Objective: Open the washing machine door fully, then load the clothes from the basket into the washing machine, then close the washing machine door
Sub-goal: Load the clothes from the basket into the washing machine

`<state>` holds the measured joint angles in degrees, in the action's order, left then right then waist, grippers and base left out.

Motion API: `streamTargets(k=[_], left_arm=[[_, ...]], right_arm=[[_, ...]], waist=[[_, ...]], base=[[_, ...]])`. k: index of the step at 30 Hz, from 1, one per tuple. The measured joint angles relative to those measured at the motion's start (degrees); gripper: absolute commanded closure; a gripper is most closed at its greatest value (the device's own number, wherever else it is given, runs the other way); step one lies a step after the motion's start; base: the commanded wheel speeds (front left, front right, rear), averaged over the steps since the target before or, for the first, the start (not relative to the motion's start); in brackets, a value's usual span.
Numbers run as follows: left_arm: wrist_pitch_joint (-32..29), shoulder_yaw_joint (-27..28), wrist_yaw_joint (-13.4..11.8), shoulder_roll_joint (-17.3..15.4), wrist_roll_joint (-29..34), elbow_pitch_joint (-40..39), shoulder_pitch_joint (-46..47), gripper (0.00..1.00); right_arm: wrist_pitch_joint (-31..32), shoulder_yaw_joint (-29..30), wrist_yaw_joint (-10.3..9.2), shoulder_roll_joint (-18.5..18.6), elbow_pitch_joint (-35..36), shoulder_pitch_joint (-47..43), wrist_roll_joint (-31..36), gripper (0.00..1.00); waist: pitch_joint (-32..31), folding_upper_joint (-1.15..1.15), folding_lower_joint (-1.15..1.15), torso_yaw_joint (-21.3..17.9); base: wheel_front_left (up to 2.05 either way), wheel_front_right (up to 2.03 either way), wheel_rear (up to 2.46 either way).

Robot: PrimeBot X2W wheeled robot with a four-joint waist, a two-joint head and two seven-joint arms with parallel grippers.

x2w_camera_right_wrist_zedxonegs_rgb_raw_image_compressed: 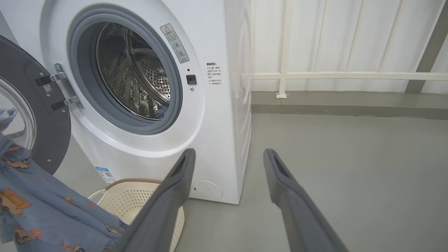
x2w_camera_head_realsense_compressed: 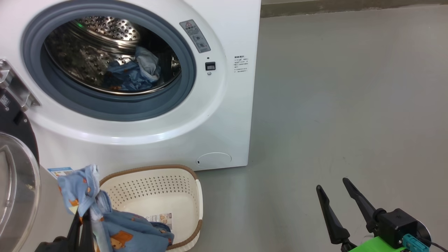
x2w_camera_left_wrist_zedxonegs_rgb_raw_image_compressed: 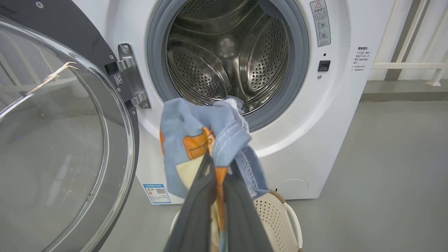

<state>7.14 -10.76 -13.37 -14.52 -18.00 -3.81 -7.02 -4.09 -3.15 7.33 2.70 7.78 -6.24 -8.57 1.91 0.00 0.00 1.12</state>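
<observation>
At the lower left of the head view, the left gripper [x2w_camera_head_realsense_compressed: 84, 213] has its 2 dark fingers pressed together on the clothes [x2w_camera_head_realsense_compressed: 81, 187], pinching a fold of light blue fabric printed with orange-brown bears. The fold stands up above the fingertips, and the rest of the cloth trails down into the basket [x2w_camera_head_realsense_compressed: 154, 187], lying over its near left corner. The basket sits on the grey floor [x2w_camera_head_realsense_compressed: 350, 105] just in front of the washing machine [x2w_camera_head_realsense_compressed: 227, 115], below the round opening, and a label sticker [x2w_camera_head_realsense_compressed: 161, 218] shows on its bottom. The door [x2w_camera_head_realsense_compressed: 15, 182] stands swung open to the left on its hinge [x2w_camera_head_realsense_compressed: 15, 87], clear glass bowl bulging toward the robot. Inside the steel drum [x2w_camera_head_realsense_compressed: 101, 38] lies more blue and white fabric [x2w_camera_head_realsense_compressed: 134, 75], probably of the same print, though it is too dim to be sure. The right gripper [x2w_camera_head_realsense_compressed: 332, 185] hangs over bare floor well to the right of the machine, its 2 fingers spread wide apart.
</observation>
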Motion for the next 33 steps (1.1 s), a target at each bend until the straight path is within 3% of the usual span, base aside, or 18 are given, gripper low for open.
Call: streamTargets(k=[13, 23, 33], left_arm=[[0.59, -0.89, 0.1, 0.18, -0.89, 2.8, 1.89, 1.0], [0.56, -2.15, 3.07, 1.22, -2.76, 9.12, 12.58, 1.0], [0.49, -0.87, 6.38, 1.41, -4.91, 19.96, 29.16, 1.0]], right_arm=[[-0.01, 0.05, 0.0, -0.01, 0.52, 0.03, 0.0, 0.0], [-0.37, -0.02, 0.0, -0.01, 1.55, 2.11, -0.01, 0.0], [-3.27, -0.43, 0.0, 0.0, 1.51, 7.6, -0.81, 0.0]], waist=[[1.89, 0.0, 0.0, -0.33], [7.43, 0.0, 0.0, -1.38], [16.09, 0.0, 0.0, -3.79]], base=[[0.0, 0.0, 0.0], [0.0, 0.0, 0.0], [0.0, 0.0, 0.0]])
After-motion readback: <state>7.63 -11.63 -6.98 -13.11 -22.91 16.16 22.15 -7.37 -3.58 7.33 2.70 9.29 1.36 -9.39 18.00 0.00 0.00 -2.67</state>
